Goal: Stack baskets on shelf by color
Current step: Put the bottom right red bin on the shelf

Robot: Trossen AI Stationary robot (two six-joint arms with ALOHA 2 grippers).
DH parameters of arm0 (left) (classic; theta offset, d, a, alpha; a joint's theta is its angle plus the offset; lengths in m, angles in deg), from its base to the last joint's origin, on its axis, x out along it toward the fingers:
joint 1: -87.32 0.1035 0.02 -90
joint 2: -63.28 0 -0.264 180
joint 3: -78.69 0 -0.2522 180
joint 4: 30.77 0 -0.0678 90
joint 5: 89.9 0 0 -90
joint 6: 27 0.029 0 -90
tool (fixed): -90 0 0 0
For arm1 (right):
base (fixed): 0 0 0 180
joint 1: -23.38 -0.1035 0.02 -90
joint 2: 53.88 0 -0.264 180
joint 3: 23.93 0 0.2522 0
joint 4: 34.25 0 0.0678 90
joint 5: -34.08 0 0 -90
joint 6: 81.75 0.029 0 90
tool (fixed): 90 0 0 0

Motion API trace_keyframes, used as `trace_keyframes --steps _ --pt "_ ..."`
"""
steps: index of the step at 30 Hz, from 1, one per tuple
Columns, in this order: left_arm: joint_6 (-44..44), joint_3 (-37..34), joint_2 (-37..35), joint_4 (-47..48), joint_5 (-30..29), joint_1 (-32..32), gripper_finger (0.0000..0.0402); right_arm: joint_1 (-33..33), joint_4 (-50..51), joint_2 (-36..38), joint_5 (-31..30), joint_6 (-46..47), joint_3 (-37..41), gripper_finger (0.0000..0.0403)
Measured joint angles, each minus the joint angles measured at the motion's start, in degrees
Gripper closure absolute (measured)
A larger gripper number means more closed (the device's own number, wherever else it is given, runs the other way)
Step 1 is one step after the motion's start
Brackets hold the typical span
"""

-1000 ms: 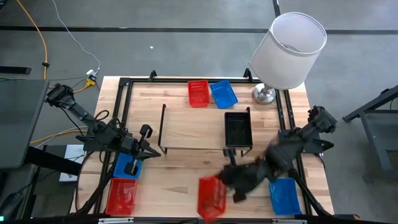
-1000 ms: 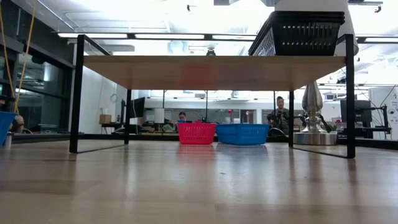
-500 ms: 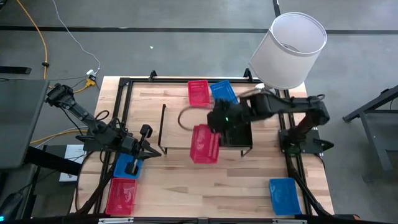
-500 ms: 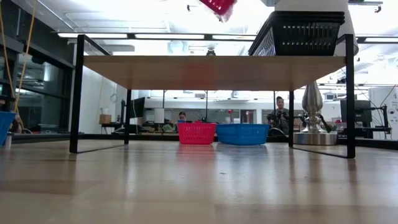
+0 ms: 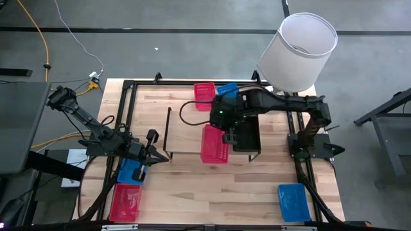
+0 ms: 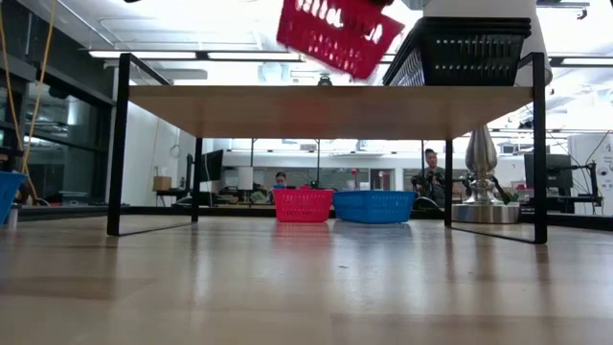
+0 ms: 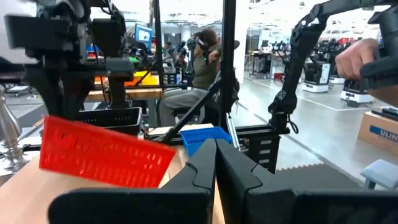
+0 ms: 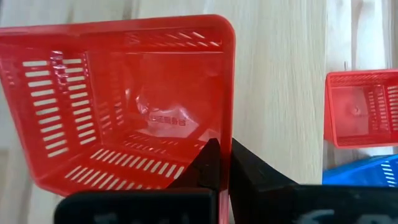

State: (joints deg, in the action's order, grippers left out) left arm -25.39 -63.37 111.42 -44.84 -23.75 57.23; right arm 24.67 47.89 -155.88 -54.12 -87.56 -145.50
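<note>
My right gripper [image 5: 223, 127] is shut on a red basket [image 5: 215, 145] and holds it above the shelf [image 5: 186, 131], beside the black basket [image 5: 246, 133] that stands on the shelf's right end. In the low view the red basket [image 6: 335, 34] hangs tilted above the shelf top [image 6: 326, 110]. My left gripper [image 5: 164, 157] waits shut and empty at the shelf's left near corner; a blue basket [image 5: 130, 172] lies just on its near side. A red basket [image 5: 205, 95] and a blue basket [image 5: 232, 96] rest on the table behind the shelf. My right gripper pinches the red basket's far end wall [image 8: 227, 127], one finger [image 8: 208, 165] inside the basket and one [image 8: 249, 171] outside. The fingers come from above, pointing down. The basket is lifted clear of the shelf, tilted, its open side up.
A lamp with a white shade [image 5: 298, 51] stands at the table's far right corner. A red basket [image 5: 125, 202] lies at the near left and a blue basket [image 5: 293, 201] at the near right. The shelf top's left part shows bare wood.
My right gripper has carried the red basket up from the table's near edge and toward the far edge, over the shelf. In the last half second it has come down a little, and the basket now hangs tilted just above the shelf top.
</note>
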Motion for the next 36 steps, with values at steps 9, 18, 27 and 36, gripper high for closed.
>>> trace_keyframes --steps 9,18,27,36 --pt "0.04 0.0 -0.02 -0.23 0.02 -0.01 0.0401 2.64 1.65 -0.77 -1.48 -0.21 0.0 0.0402" --pt "0.04 0.0 -0.02 -0.22 0.04 0.0 0.0401 3.24 1.83 -0.75 -5.44 0.86 0.0 0.0386" --pt "0.06 0.0 -0.02 0.23 0.04 0.0 0.0401 3.22 1.46 -0.75 -8.3 1.23 0.0 0.0335" --pt "0.08 0.0 -0.02 0.51 0.04 0.0 0.0401 2.61 4.09 -0.42 -6.77 -1.65 -3.79 0.0297"
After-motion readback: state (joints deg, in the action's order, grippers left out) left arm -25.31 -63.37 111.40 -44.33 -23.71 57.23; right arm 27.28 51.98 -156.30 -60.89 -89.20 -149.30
